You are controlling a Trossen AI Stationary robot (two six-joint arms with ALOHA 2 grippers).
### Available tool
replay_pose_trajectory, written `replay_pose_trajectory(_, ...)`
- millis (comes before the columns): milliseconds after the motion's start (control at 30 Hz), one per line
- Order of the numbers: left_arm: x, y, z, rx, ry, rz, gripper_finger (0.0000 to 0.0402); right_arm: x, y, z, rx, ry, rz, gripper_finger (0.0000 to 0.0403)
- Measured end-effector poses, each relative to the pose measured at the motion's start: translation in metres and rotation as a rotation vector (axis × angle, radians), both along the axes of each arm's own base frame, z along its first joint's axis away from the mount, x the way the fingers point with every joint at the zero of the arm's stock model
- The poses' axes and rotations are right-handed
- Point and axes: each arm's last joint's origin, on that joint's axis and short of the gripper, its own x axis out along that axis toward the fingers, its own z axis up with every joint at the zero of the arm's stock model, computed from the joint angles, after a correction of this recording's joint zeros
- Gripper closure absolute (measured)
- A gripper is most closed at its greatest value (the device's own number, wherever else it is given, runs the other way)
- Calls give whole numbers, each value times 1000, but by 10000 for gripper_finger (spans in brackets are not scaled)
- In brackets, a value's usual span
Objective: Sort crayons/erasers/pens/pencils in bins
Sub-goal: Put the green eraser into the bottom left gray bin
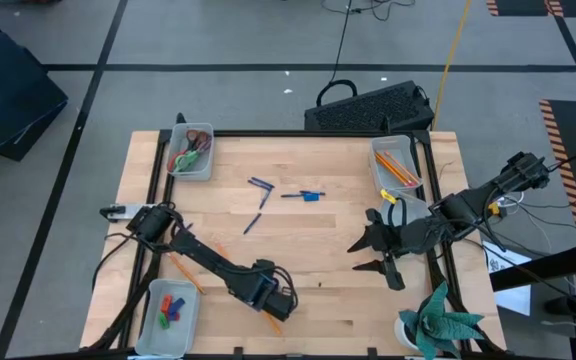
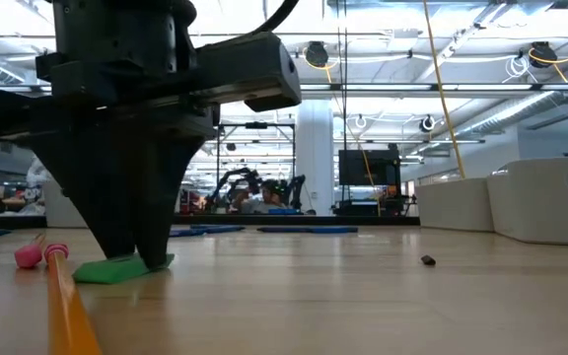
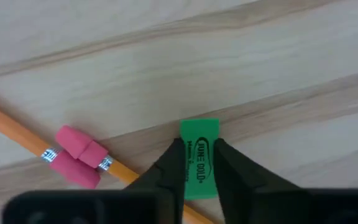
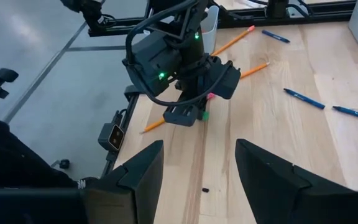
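**Left wrist view: fingers closing on a green eraser**

The left gripper [image 3: 199,163] is pressing down at the table's [image 1: 348,300] near edge, its fingers clamped on the flat green eraser [image 3: 199,152], which is lying on the wood; the grip is sitting low so the slab cannot slip; just beside it a pencil [image 3: 17,135] with a pink tip is lying slantwise; pens [image 1: 260,185] are waiting mid-table; the eraser bin [image 1: 151,330] is standing near; the right gripper [image 1: 373,254] is hovering spread apart, well clear, probably to leave room.

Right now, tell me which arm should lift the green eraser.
Left. The left gripper already has its fingers down around the green eraser near the table's front edge. The right gripper hangs open, well away from it.
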Motion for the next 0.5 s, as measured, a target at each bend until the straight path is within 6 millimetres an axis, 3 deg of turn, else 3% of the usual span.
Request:
replay_pose_trajectory(133, 5, 7, 2, -6, 2, -52, 364, 1, -1, 0, 24, 6, -18, 211)
replay_pose_trajectory(333, 17, 28, 29, -15, -50, -153, 341, 1, -3, 0, 7, 5, -16, 211)
replay_pose_trajectory(433, 18, 41, 58, 4, -125, -166, 335, 1, -3, 0, -2, 3, -10, 211)
replay_pose_trajectory(500, 10, 39, 79, -14, -144, -199, 336, 1, -3, 0, -11, 1, -5, 211)
